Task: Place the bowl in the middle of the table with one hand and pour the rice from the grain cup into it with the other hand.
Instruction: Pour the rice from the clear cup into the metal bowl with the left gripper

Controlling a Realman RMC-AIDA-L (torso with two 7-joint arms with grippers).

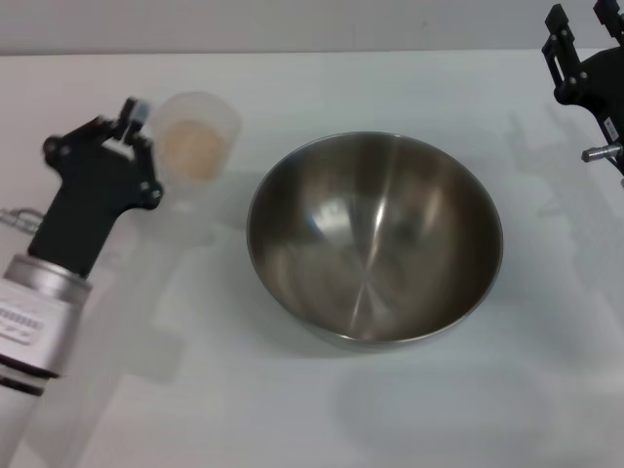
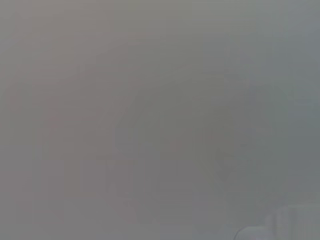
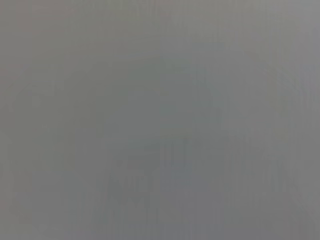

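The bowl (image 1: 375, 239), a large shiny steel one, stands upright and empty on the table (image 1: 322, 409) about at its middle. The grain cup (image 1: 200, 132), small and clear, is held up off the table at the far left with the rice (image 1: 195, 148) as a pale heap inside. My left gripper (image 1: 132, 119) is closed on the cup's left side, at its rim height, on the black wrist and silver arm that come in from the lower left. My right gripper (image 1: 582, 21) is open and empty at the far right, well clear of the bowl. Both wrist views are plain grey.
The table's far edge (image 1: 292, 53) runs along the top of the head view. Bare white tabletop lies in front of the bowl and between the bowl and the right arm. A faint pale shape (image 2: 282, 225) shows in a corner of the left wrist view.
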